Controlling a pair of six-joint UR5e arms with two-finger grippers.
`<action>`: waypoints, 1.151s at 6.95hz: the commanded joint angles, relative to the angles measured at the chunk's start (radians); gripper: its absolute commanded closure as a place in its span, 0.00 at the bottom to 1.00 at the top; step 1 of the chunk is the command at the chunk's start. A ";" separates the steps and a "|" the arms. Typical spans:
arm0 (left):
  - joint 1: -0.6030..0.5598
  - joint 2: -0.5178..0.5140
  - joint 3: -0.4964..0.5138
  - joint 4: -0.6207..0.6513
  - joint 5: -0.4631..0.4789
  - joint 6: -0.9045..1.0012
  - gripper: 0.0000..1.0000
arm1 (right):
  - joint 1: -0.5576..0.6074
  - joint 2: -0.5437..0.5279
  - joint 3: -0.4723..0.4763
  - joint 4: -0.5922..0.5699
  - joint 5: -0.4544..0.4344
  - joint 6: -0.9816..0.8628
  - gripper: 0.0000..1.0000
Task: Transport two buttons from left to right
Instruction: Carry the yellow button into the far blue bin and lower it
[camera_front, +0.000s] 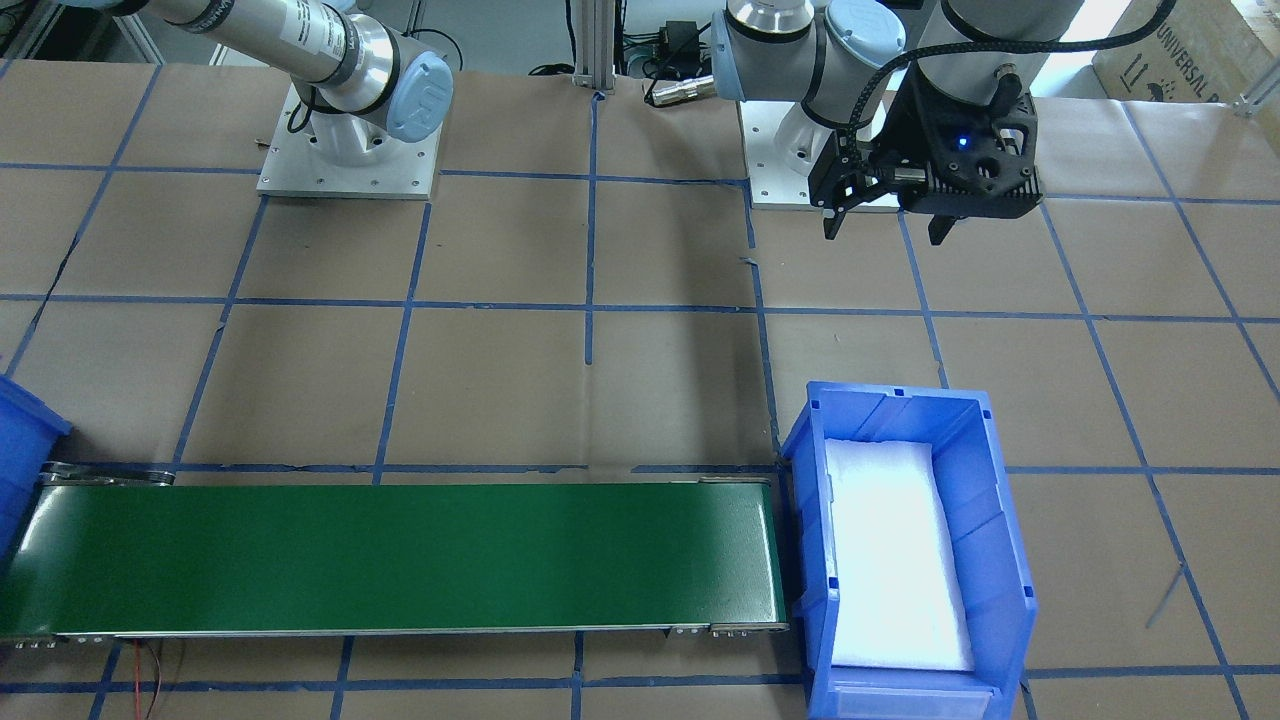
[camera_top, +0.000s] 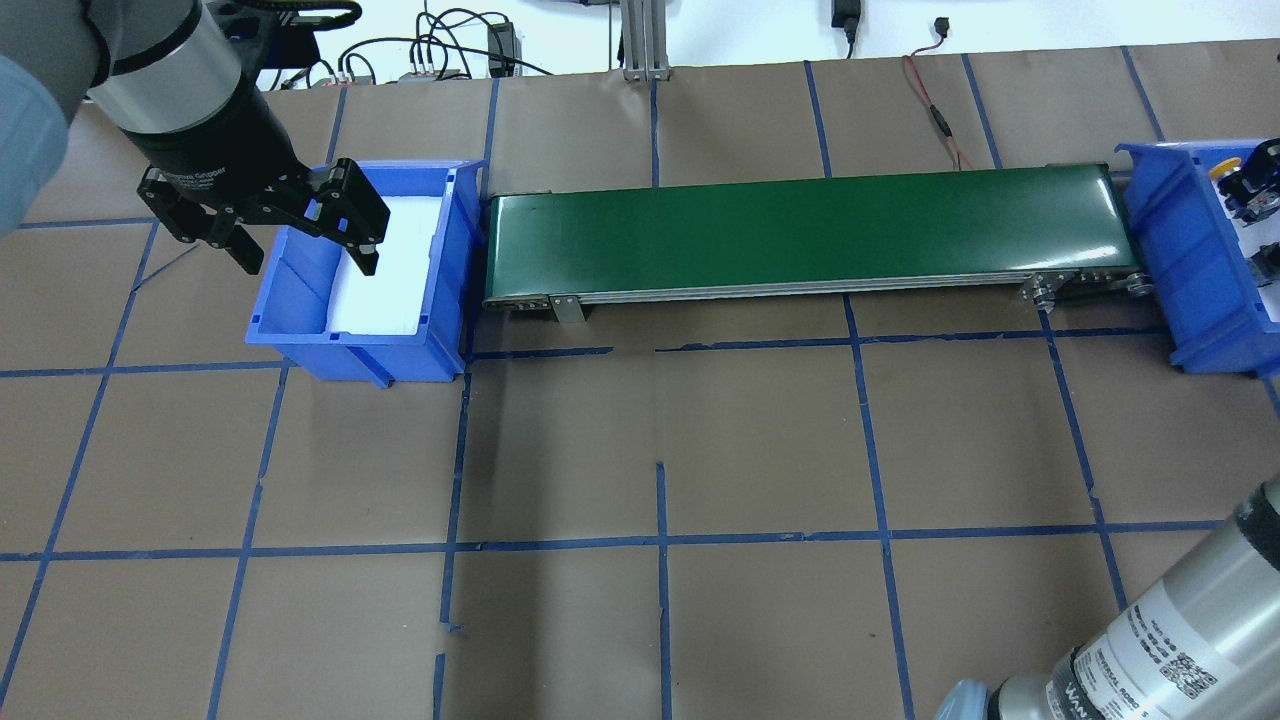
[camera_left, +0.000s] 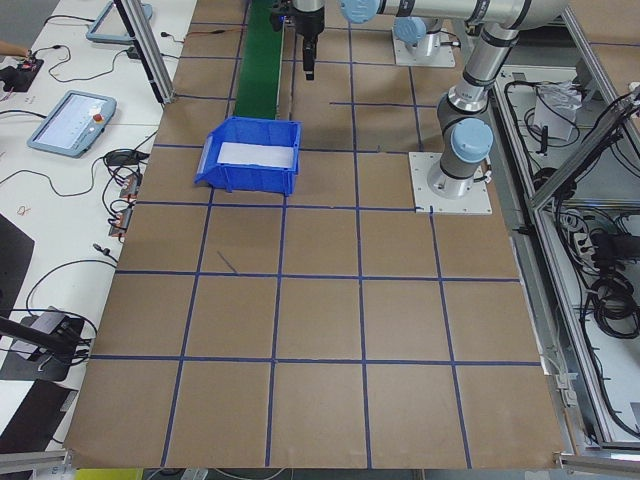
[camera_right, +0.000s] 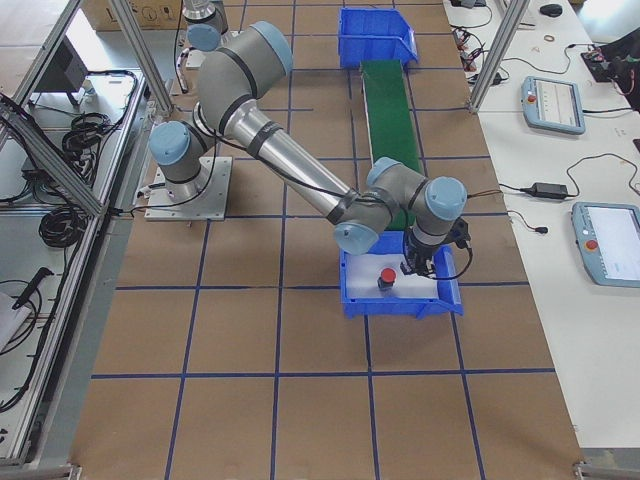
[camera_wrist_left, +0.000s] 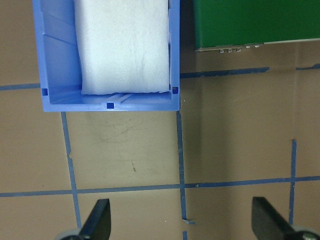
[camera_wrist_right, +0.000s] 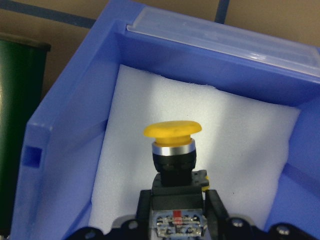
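Right arm reaches out low; right gripper (camera_wrist_right: 177, 212) clamps yellow button (camera_wrist_right: 172, 131) over foam (camera_wrist_right: 240, 150) in right bin (camera_wrist_right: 65, 125), red button (camera_right: 387, 277) alongside. Left gripper (camera_top: 308, 262) points down beside left bin (camera_top: 300, 345), fingers (camera_wrist_left: 97, 220) wide.

arms (camera_right: 290, 165): silver tubes, pale-blue joint caps (camera_front: 420, 95) | left gripper (camera_front: 885, 235): black, braided cable (camera_front: 880, 75)

Front view: across the worktop (camera_front: 660, 260) from the robot, facing it, steeply down, at mid distance.
Overhead view: behind the robot, looking forward and down; shares the belt (camera_top: 800, 235) and left bin (camera_top: 345, 358) with the front view, sides mirrored.
Side views: far off at the worktop's left and right ends, looking along it.
Left wrist: near, straight down on the left bin's end.
Right wrist: very near, along the right claw (camera_wrist_right: 180, 200) at the yellow button (camera_wrist_right: 172, 131).
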 joint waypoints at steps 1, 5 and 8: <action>0.000 0.001 0.000 0.000 -0.001 0.000 0.00 | 0.000 0.006 0.007 -0.011 0.003 -0.011 0.89; 0.000 0.001 0.000 0.000 0.000 0.000 0.00 | 0.000 0.006 0.027 -0.060 0.004 -0.010 0.36; 0.000 0.001 0.000 0.000 0.000 0.000 0.00 | -0.001 -0.003 0.026 -0.071 -0.005 -0.014 0.12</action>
